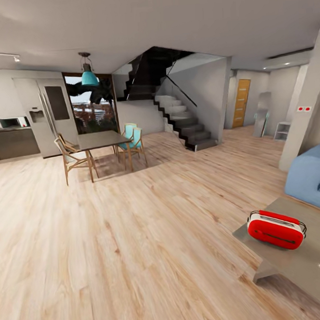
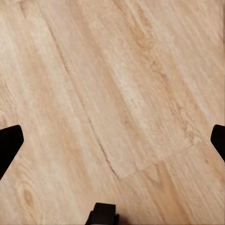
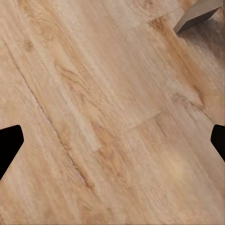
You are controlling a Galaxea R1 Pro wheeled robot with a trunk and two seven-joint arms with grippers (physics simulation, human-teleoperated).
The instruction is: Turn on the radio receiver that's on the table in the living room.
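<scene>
— So, what did the room look like from my head camera?
— I saw light wood floor (image 1: 136,236) across an open room, a dining table (image 1: 100,139) with chairs far left, stairs (image 1: 186,125) behind, and a blue sofa (image 1: 313,175) at right.
— And the radio receiver (image 1: 276,229)?
— It lay on the grey counter (image 1: 301,260) at lower right, near the counter's left corner, long axis running left to right, slightly downward rightward.
— End effectors?
— Left end effector (image 2: 112,140) and right end effector (image 3: 112,140) both spread wide above bare floor, holding nothing.
</scene>
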